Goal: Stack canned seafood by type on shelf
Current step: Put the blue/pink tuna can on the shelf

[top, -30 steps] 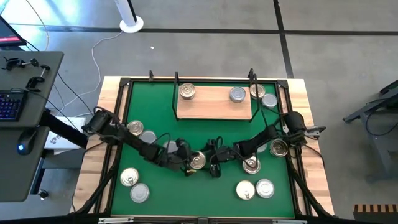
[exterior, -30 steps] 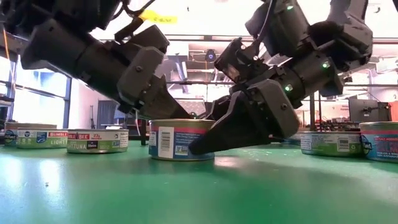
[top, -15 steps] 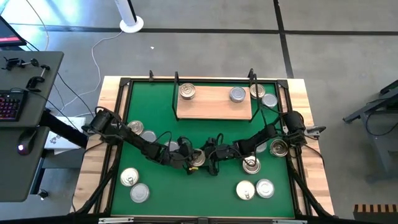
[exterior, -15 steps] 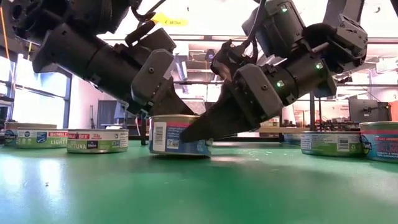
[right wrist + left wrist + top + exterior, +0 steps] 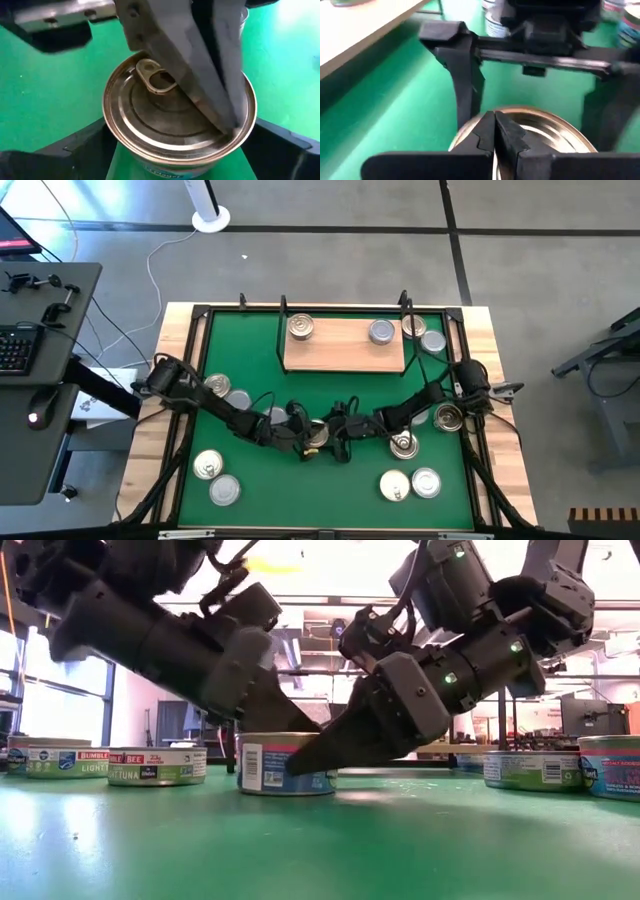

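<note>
Nudged slightly leftward across green mat (image 5: pixel 250 480): gold-lidded can (image 5: pixel 285 762), mid-mat, well short of shelf (image 5: pixel 344 346). Pinned by left gripper (image 5: pixel 494 131), fingers pressed together; straddled by right gripper (image 5: pixel 315 755), jaws spread, apparently narrowing for pickup.

Can (image 5: pixel 177 117) between the arms: metal, gold-tinted lid, glossy, concentric ridges, smooth pull tab; paper label round its side, blue and pink print. Green mat (image 5: pixel 350 395): matt, smooth, faint sheen in low view. Shelf (image 5: pixel 345 345): light wood board, matt, thin black metal uprights. Table (image 5: pixel 500 420) edge: pale wood, visible grain. Fingers (image 5: pixel 507 132) of left gripper: dark matt plastic look. Other cans (image 5: pixel 427 482): shiny silver-grey or gold metal lids. Floor (image 5: pixel 330 260): grey, smooth, dull.
</note>
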Motion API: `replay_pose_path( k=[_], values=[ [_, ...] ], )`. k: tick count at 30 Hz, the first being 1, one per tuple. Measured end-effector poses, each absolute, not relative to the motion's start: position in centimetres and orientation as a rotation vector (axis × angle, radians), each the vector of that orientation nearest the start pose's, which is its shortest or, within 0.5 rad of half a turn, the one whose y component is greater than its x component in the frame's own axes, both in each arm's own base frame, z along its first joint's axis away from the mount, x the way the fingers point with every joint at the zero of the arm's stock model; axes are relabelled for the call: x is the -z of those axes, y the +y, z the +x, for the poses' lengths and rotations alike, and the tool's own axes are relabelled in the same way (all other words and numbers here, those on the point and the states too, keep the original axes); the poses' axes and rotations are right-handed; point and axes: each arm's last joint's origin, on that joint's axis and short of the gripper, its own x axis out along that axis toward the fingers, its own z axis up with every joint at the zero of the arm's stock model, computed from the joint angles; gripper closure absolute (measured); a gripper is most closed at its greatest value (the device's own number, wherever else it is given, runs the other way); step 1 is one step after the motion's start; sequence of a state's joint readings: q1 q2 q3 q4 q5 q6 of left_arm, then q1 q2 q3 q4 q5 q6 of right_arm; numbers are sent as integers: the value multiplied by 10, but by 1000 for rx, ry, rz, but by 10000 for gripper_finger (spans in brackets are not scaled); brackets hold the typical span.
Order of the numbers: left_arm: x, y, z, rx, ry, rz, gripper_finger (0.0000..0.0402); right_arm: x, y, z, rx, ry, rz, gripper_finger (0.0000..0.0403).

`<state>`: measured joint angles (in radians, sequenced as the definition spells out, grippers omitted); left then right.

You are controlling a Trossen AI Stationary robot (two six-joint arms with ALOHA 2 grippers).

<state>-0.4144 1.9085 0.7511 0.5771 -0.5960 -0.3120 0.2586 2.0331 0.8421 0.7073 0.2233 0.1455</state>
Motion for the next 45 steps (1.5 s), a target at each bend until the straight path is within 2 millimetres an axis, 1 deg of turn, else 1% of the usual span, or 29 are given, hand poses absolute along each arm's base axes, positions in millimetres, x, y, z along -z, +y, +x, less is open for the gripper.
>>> replay_pose_path(
  k=[2, 6, 9, 13, 16, 18, 22, 25, 28, 30, 34, 37, 40, 42, 45],
  values=[
    [-110, -126, 312, -202, 476, -34, 401, -89, 91, 357, 43, 472, 22, 41],
    [-138, -133, 303, -171, 452, -52, 401, -88, 95, 354, 126, 489, 11, 43],
    [-154, -139, 290, -168, 469, -65, 401, -89, 100, 352, 139, 491, 15, 43],
    [-176, -147, 268, -188, 486, -86, 401, -94, 103, 349, 141, 495, 4, 43],
    [-182, -152, 249, -253, 509, -60, 401, -103, 103, 347, 157, 487, -1, 43],
    [-186, -156, 236, -302, 506, -56, 401, -113, 102, 346, 170, 472, 0, 43],
    [-184, -159, 215, -412, 505, -44, 401, -133, 96, 344, 196, 442, 7, 45],
    [-181, -161, 204, -471, 483, -56, 401, -147, 86, 344, 218, 422, 3, 45],
    [-177, -162, 198, -505, 469, -73, 401, -162, 68, 347, 274, 430, 6, 45],
    [-175, -163, 197, -519, 459, -79, 402, -172, 50, 352, 328, 466, 8, 45],
    [-173, -163, 197, -524, 459, -67, 401, -194, 3, 367, 449, 561, -4, 44],
    [-173, -164, 197, -527, 452, -68, 401, -206, -35, 375, 531, 639, -2, 43],
    [-174, -163, 197, -535, 435, -67, 401, -211, -71, 377, 581, 683, 24, 42],
    [-175, -162, 199, -551, 414, -71, 402, -212, -91, 373, 604, 693, 41, 41],
    [-177, -156, 208, -584, 390, -107, 402, -208, -114, 367, 608, 696, 84, 40]
  ],
)
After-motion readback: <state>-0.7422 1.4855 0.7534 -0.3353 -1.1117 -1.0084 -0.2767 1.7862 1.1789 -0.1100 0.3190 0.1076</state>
